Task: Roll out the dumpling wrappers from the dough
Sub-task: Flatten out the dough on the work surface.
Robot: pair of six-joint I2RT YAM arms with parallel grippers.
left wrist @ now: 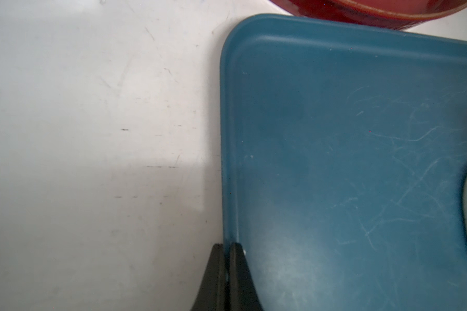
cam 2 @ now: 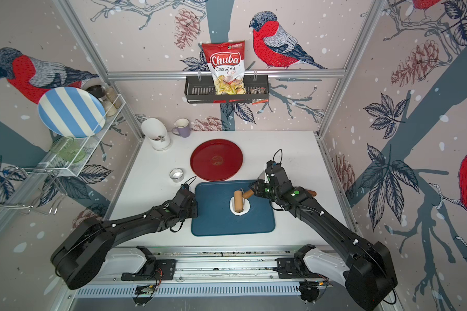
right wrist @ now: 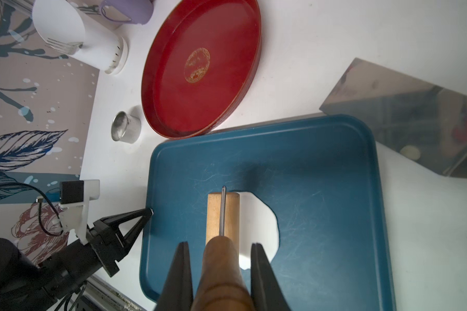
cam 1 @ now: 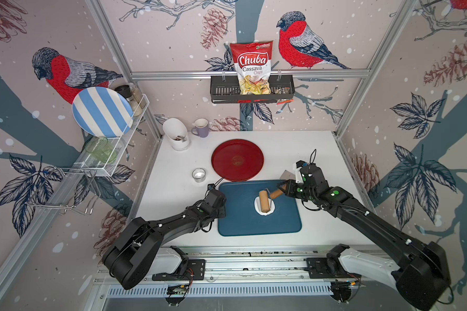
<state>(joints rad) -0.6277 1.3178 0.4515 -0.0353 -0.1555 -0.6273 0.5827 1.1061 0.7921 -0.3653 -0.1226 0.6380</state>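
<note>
Table, tray, red plate, ring, mug

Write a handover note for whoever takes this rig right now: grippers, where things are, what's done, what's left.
The left gripper is shut on the left rim of the blue tray.
The right gripper is shut on the handle of the roller, whose drum lies on the dough.
The dough is a small, partly flattened patch mid-tray.
The ring cutter stands on the table beside the red plate, which holds nothing.
Done: rolling begun.
Left: probably roll thinner, then cut wrappers; none visible yet.
</note>
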